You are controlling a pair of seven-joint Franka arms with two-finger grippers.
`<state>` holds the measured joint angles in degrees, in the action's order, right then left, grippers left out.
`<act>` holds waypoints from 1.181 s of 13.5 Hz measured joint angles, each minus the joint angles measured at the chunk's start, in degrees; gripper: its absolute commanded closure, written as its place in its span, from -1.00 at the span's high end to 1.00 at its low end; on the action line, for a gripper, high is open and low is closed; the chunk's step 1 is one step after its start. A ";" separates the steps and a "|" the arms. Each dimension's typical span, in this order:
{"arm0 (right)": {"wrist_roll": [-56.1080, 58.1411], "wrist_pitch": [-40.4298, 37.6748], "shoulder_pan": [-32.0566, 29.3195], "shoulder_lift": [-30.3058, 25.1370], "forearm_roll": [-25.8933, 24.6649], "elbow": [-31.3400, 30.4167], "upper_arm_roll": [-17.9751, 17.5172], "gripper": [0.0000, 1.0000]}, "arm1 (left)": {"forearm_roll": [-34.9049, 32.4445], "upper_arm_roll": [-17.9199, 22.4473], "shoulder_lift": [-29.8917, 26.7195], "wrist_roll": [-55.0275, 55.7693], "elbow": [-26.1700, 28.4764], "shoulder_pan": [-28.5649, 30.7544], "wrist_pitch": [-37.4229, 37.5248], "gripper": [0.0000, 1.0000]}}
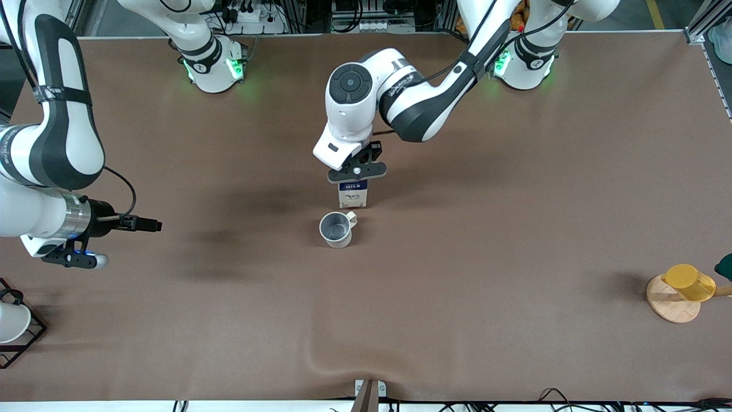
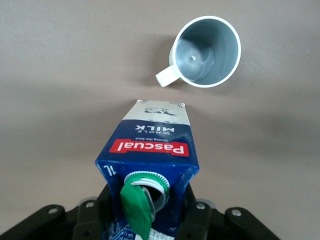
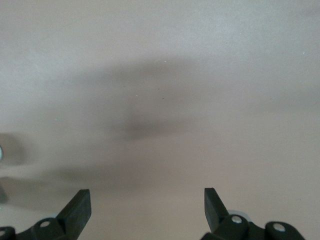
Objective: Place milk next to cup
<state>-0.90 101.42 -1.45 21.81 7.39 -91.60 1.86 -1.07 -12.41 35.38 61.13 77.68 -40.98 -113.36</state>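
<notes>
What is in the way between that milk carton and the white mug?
Nothing visible. The left gripper holds the milk just farther from the front camera than the cup, with only bare table between them. The right gripper waits at its own end.

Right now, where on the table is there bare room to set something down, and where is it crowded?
Crowded only mid-table: the left claw grips the milk just beside the cup. Bare cloth runs from the cup toward the front camera, and sideways to the yellow cup on its disc and to the wire rack. The right claw waits, open, above the rack end.
</notes>
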 measured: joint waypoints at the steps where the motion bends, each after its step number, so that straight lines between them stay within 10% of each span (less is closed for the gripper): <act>1: 1.68 0.29 -0.13 0.00 -0.71 -0.19 -0.01 1.00 | -0.11 0.09 0.56 0.00 -0.46 0.00 -0.43 0.10; 11: 11.83 0.25 -1.75 -6.78 -1.85 -3.03 -0.52 1.00 | -1.97 0.19 3.25 -1.76 -2.68 -0.80 -3.85 0.31; 13: 11.88 -1.86 -1.75 -10.44 -2.28 -4.24 -0.66 1.00 | -2.36 0.19 4.09 -1.76 -2.69 -1.32 -4.84 1.00; 16: 11.96 -4.61 -1.75 -15.24 -3.63 -4.63 -0.79 1.00 | -2.44 0.23 4.43 -1.76 -2.88 -1.41 -5.21 1.00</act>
<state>11.06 96.81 -3.20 6.57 3.76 -96.23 1.07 -3.52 -12.17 39.81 59.36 74.80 -42.38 -118.57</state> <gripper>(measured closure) 0.000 0.141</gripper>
